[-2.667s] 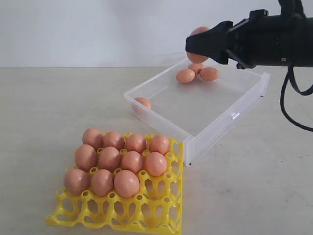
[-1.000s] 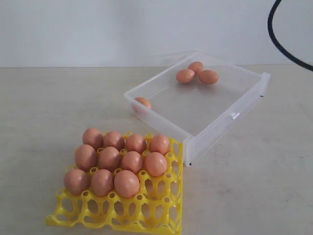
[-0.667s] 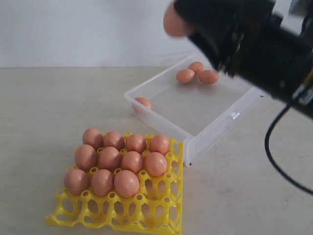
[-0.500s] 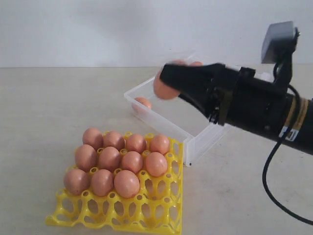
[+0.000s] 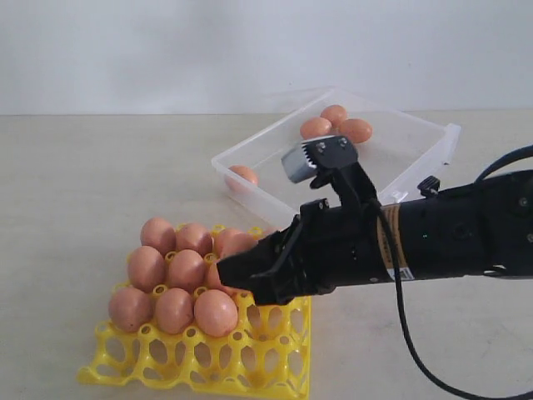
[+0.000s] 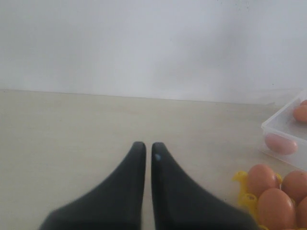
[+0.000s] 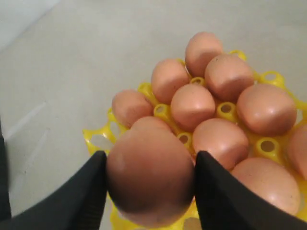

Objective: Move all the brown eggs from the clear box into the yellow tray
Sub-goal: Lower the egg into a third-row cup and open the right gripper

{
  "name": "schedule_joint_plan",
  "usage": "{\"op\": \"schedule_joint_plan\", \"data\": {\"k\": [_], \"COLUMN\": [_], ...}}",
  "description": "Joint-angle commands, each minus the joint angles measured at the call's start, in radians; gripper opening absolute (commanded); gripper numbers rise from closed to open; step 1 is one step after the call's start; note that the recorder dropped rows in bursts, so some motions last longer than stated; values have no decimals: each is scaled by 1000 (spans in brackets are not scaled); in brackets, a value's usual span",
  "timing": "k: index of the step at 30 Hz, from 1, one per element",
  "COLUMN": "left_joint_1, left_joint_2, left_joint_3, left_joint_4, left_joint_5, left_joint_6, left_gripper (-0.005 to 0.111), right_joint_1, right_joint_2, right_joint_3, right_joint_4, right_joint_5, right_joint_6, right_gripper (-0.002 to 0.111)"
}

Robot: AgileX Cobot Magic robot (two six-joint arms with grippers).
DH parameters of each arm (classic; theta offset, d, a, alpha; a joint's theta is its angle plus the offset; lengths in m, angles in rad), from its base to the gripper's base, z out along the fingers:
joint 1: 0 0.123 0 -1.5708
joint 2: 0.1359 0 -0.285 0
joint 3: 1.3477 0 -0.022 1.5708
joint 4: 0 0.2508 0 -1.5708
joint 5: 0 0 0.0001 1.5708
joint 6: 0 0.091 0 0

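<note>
right gripper [image 7: 148,164] newly down over yellow tray [image 5: 190,337], fingers [image 7: 91,187] snug around one brown egg [image 7: 149,179]

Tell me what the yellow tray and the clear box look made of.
Yellow tray: likely moulded plastic, glossy and uniformly bright, formed as a thin lattice of cups. Clear box: probably thin rigid plastic, translucent; a brown egg shows through its wall.

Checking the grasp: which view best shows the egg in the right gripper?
Right wrist view: the held egg fills the foreground, clamped between both fingers. Exterior view: the right gripper hides it. Left wrist view: absent.
</note>
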Motion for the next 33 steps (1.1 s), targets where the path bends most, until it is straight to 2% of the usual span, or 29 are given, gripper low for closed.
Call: {"op": "schedule_joint_plan", "data": {"k": [1, 9, 14, 22, 33], "left_joint_1": [6, 6, 6, 6, 6], "left_joint_2": [-3, -3, -3, -3, -3], "left_joint_3": [3, 3, 3, 3, 3], "left_joint_4": [-1, -1, -1, -1, -1], "left_joint_5": [-5, -5, -5, -5, -5], "left_joint_6": [1, 1, 1, 1, 1], "left_gripper": [4, 4, 4, 4, 4], "right_joint_1": [14, 14, 14, 14, 14], "right_joint_2": [4, 4, 4, 46, 104], "right_joint_3": [-8, -6, -6, -6, -6], "right_joint_4": [-54, -108, -107, -105, -100], "right_joint_5": [27, 70, 161, 132, 88], "right_joint_6": [-20, -19, -99, -207, -202], "right_gripper": [0, 0, 0, 0, 0]}}
